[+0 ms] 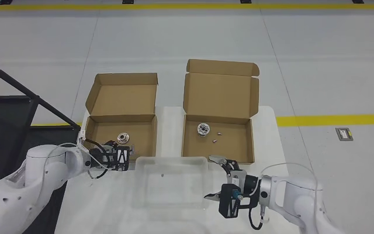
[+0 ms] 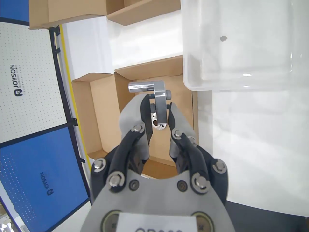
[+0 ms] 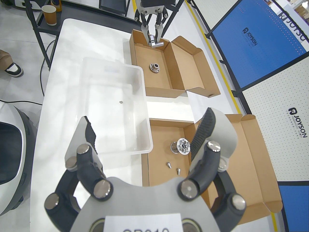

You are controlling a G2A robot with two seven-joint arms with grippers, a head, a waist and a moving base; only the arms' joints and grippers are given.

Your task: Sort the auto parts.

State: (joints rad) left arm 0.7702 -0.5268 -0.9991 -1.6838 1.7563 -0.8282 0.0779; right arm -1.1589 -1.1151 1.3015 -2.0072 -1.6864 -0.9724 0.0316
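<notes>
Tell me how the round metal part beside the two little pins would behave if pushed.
Likely rigid and heavy for its size: the round part looks like solid machined metal. It seems to stand on its end in the cardboard box, so a push may slide or tip it, perhaps toward the pins. Its shiny surface could slip in the open right pincer.

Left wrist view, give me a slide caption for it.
Left gripper holds an L-shaped metal part over an open cardboard box, beside the clear plastic bin.
</notes>
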